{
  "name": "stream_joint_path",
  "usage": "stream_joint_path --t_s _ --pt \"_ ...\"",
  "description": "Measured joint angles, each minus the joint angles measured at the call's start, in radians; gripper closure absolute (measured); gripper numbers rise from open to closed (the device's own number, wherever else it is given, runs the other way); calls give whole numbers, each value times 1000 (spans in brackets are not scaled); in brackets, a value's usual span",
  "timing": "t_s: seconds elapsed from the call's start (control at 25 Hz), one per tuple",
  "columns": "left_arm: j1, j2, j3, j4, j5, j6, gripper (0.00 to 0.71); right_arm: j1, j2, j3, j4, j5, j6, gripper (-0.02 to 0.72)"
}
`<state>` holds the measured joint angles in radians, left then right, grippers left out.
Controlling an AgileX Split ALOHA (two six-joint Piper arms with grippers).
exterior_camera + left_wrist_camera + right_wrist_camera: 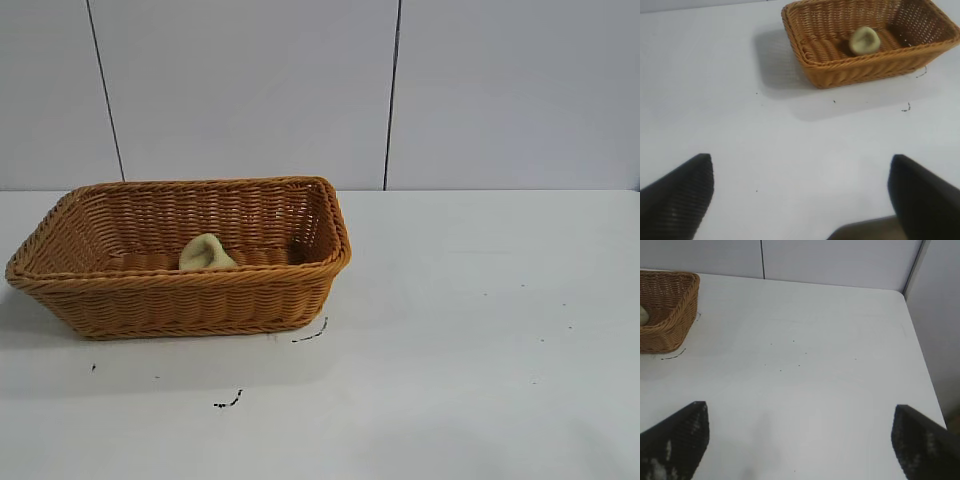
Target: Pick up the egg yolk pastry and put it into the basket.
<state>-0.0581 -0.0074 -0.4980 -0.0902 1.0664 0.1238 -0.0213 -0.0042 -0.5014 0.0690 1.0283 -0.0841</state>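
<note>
Pastry [206, 253] lies inside basket [180, 300] near table's [480, 350] left edge; task apparently complete. Left gripper [800, 200] and right gripper [800, 440] spread wide, empty, well apart from basket.

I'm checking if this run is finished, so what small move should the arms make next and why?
Probably none beyond staying parked. The egg yolk pastry already lies on the floor of the basket, free of any grip. The left tool and the right tool are both open and empty over bare table, clear of the basket.
</note>
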Motion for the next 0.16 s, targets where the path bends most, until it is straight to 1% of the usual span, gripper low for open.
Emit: stream_joint_path --t_s 0.16 --pt "0 0 0 0 0 0 15 0 0 0 0 0 0 14"
